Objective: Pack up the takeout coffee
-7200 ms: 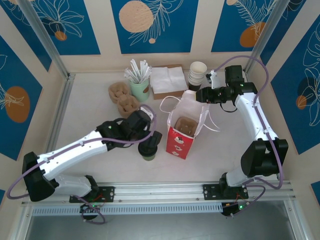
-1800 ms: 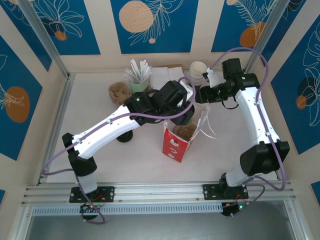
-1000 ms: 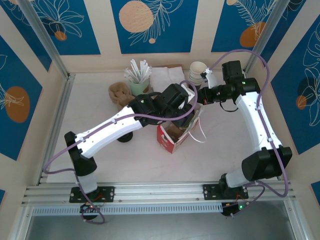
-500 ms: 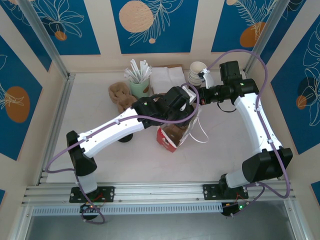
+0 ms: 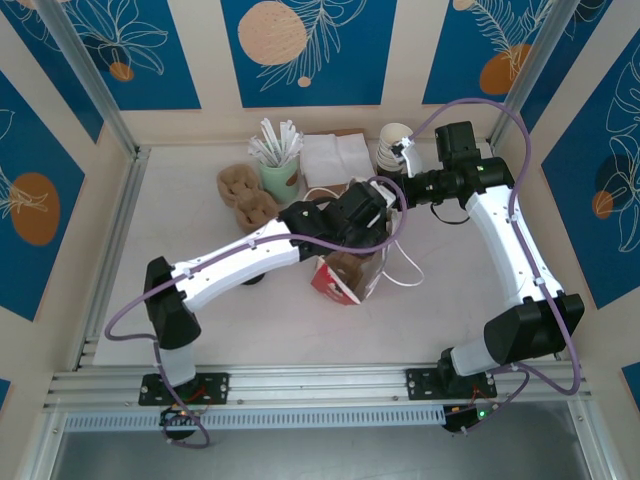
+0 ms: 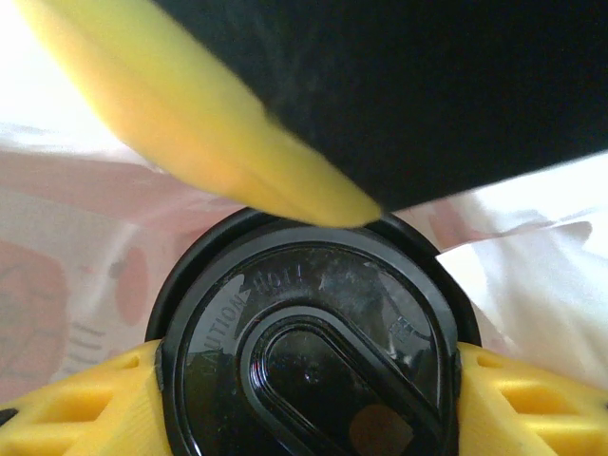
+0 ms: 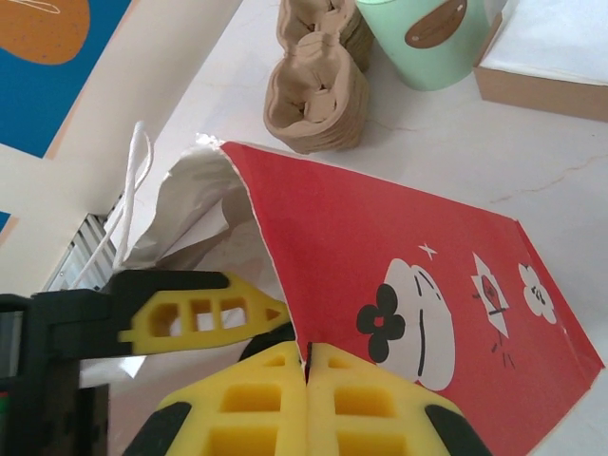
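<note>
The takeout coffee's black lid [image 6: 309,351] sits between the yellow fingers [image 6: 85,408] of my left gripper [image 6: 309,380], which is shut on the cup. White and red bag paper lies all around it. In the top view the left gripper [image 5: 362,228] reaches into the mouth of the tilted red paper bag [image 5: 333,281] and hides the cup. My right gripper [image 7: 306,366] is shut on the bag's [image 7: 399,256] rim, holding the mouth open; from above the right gripper [image 5: 398,187] is at the bag's far side. One left finger [image 7: 204,309] shows inside the bag.
A pale green cup of white sticks [image 5: 281,172] [image 7: 429,38], brown pulp cup carriers [image 5: 246,196] [image 7: 318,90], a box of napkins [image 5: 335,160] and a stack of paper cups [image 5: 393,146] stand behind the bag. One of the bag's white handles [image 5: 405,270] trails to its right.
The left gripper has moved to the mouth of the bag with the cup. The bag leans over more. The right gripper has shut on the rim and moved up slightly.
</note>
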Robot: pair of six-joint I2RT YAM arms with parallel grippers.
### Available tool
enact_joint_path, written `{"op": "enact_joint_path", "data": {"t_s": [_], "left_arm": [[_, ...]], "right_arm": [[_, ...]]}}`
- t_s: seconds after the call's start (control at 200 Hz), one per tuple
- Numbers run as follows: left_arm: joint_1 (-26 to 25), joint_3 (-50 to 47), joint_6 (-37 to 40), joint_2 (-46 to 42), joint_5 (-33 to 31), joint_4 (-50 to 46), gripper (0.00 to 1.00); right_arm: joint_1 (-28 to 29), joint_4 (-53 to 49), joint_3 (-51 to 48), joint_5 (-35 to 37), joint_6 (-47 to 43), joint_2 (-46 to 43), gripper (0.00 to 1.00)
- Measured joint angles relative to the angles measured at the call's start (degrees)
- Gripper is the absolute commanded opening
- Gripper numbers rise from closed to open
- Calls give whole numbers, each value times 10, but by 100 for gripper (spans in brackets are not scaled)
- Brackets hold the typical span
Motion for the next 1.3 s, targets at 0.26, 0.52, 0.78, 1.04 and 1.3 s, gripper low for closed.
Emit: {"op": "enact_joint_path", "data": {"t_s": [0.26,0.52,0.78,1.04,1.3], "left_arm": [[-1,-22,13,1,-27,28,61],[-1,-37,19,1,-48,50,61],[-3,-59,17,1,-59,72,60],[-3,-91,13,-2,-64,71,60],[-2,-96,13,1,-69,77,60]], "right_arm": [[-1,11,-11,-15,-19,1,4],[-2,19,-11,-22,-34,10,4],[-15,20,-11,-28,-35,11,4],[-26,25,-12,-42,-36,11,4],[-28,26,-12,-66,-36,17,4]]}}
